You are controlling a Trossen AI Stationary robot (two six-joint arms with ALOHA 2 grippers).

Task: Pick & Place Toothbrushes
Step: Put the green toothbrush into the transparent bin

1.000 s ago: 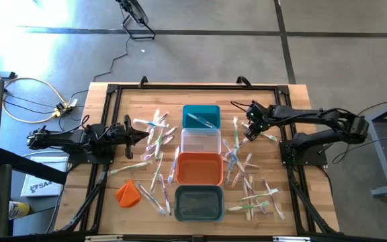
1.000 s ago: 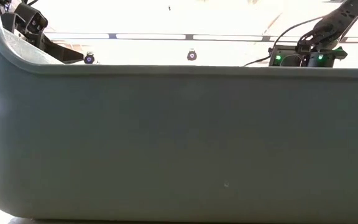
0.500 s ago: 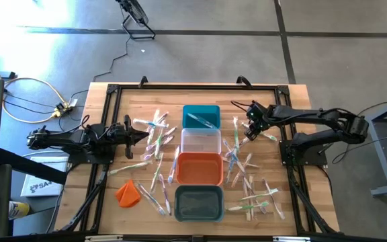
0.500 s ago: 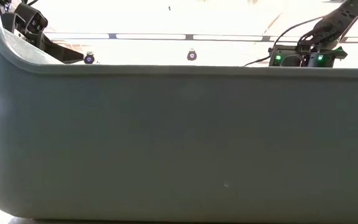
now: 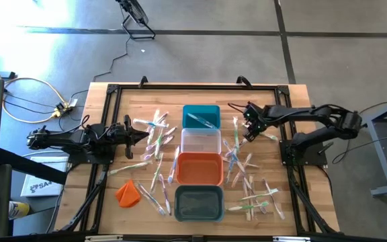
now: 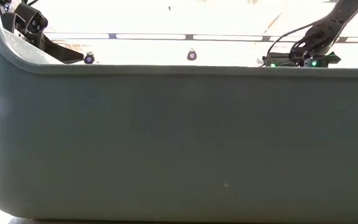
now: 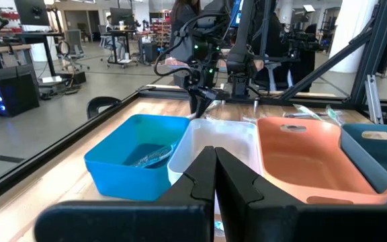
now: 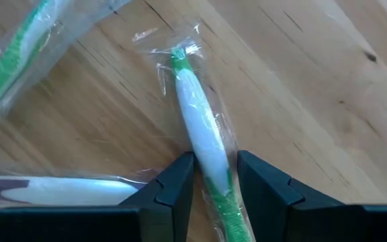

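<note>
Spreading under both my arms is the wooden table (image 5: 113,195), boxed by a dark frame along its edges. Down its middle runs a column of four bins, packed end to end: the teal bin (image 5: 201,107) farthest from the front edge, then the clear bin (image 5: 201,142), the orange bin (image 5: 199,169) and the grey bin (image 5: 199,204) nearest that edge. The grey bin's wall fills almost the whole low view, so little shows past it there. Bare wood lies open behind the teal bin and along the table's outer edges on both sides.

The toothbrushes (image 5: 154,148) lie scattered in two bands flanking the bins, one on my left side and a denser one on my right, reaching toward the front corner; one more lies inside the teal bin. An orange cloth lump (image 5: 127,193) sits near the front on the left, apart from the grey bin.

My left gripper (image 5: 144,136) waits low over the left side of the table, its fingers pressed together with nothing between them, pointing at the bins.

My right gripper (image 8: 212,176) is down at the wood just right of the teal and clear bins, fingers narrowly parted and on either side of a wrapped green-and-white toothbrush (image 8: 200,138), not yet gripping it; another wrapped brush lies just beside it.
</note>
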